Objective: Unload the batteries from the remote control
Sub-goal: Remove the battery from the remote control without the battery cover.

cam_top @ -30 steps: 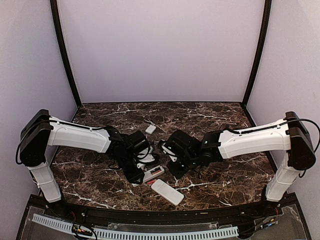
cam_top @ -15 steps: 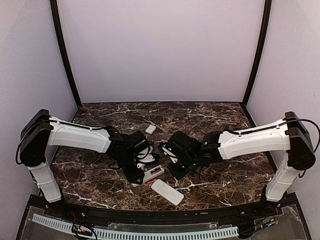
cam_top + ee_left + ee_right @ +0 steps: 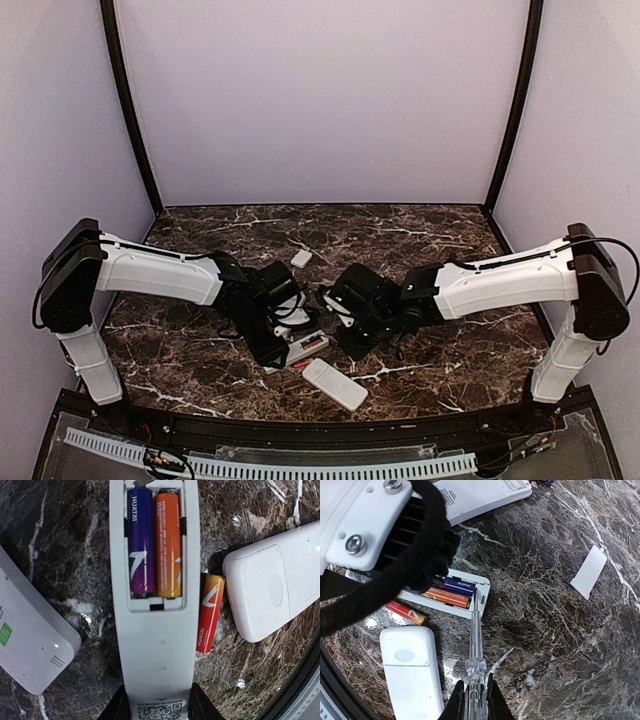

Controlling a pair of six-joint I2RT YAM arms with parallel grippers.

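A white remote (image 3: 155, 645) lies face down with its battery bay open. A purple battery (image 3: 141, 540) and an orange battery (image 3: 168, 542) sit side by side in the bay. A loose red-orange battery (image 3: 210, 612) lies on the table beside the remote. My left gripper (image 3: 159, 707) is shut on the remote's near end. My right gripper (image 3: 475, 702) is shut on a clear screwdriver (image 3: 474, 645), whose tip rests at the end of the bay next to the purple battery (image 3: 460, 585). In the top view the left gripper is on the remote (image 3: 306, 347) and the right one is beside it.
A second white remote (image 3: 272, 582) lies face down close to the loose battery, also seen in the top view (image 3: 335, 384). A white device with a green label (image 3: 30, 650) lies left of the held remote. A small white cover (image 3: 589, 572) lies further back on the marble table (image 3: 440, 240).
My right gripper has shifted slightly left toward the open remote with the screwdriver. The left gripper and the remote have not moved.
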